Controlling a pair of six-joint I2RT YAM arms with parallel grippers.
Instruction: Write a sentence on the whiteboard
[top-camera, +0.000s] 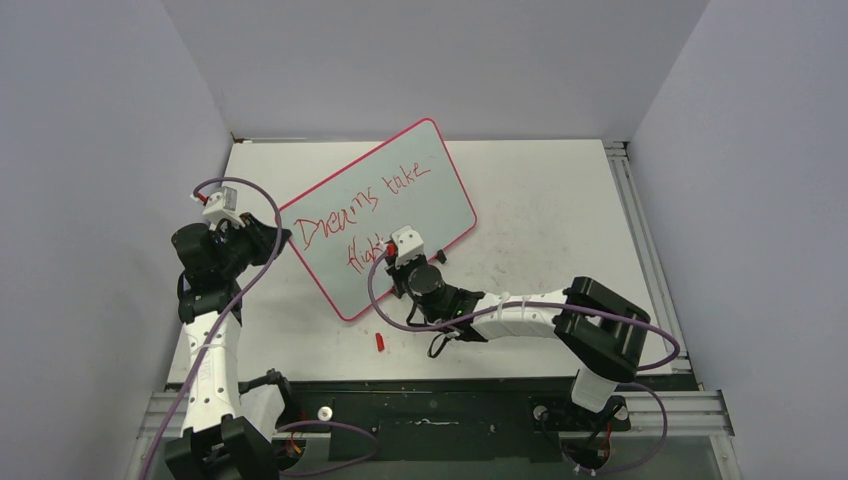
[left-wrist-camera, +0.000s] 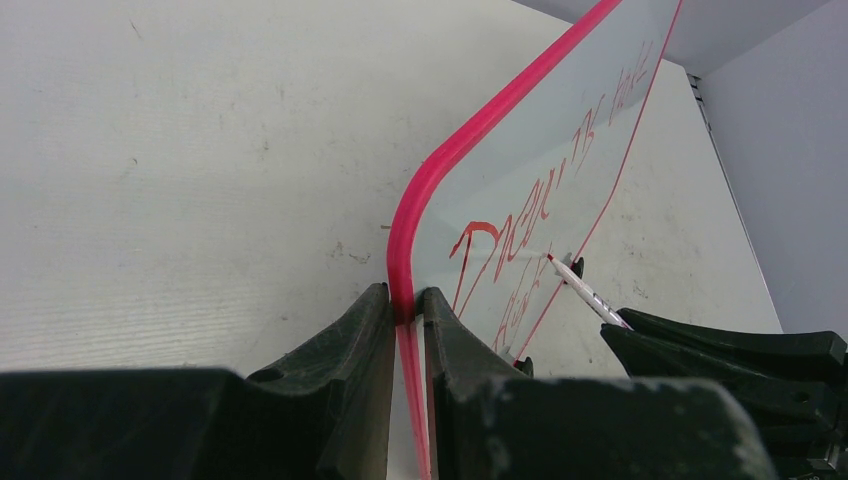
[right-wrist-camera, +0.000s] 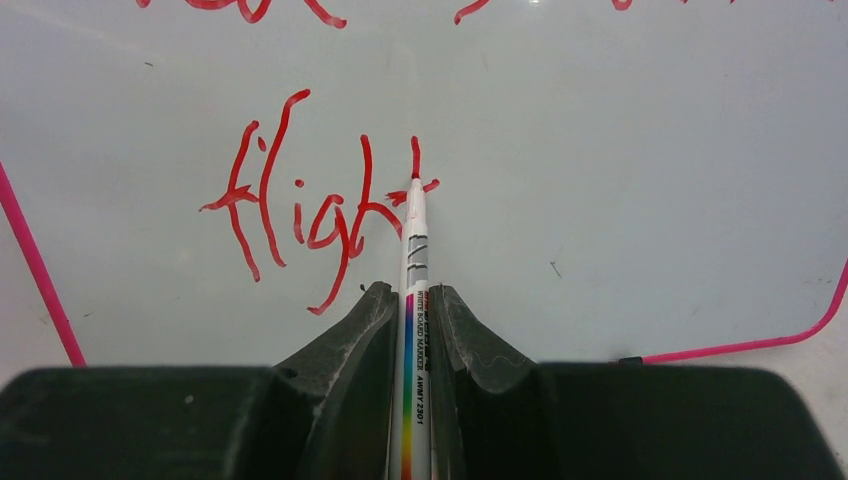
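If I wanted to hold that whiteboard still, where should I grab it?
Probably by its thin red-pink rim, coming in edge-on from outside. The whiteboard is wide and flat, so only an edge fits between jaws. The left gripper is shut on the rim beside a rounded corner, away from the red writing and the marker in the right gripper.

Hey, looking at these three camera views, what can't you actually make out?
- Top view: the end of the second line on the whiteboard is hidden under the right claw.
- Right wrist view: the first line is cut off by the top edge; only letter bottoms show.
- Left wrist view: the writing is too slanted to read.
- Top view: a small red thing beside the whiteboard is too small to identify.
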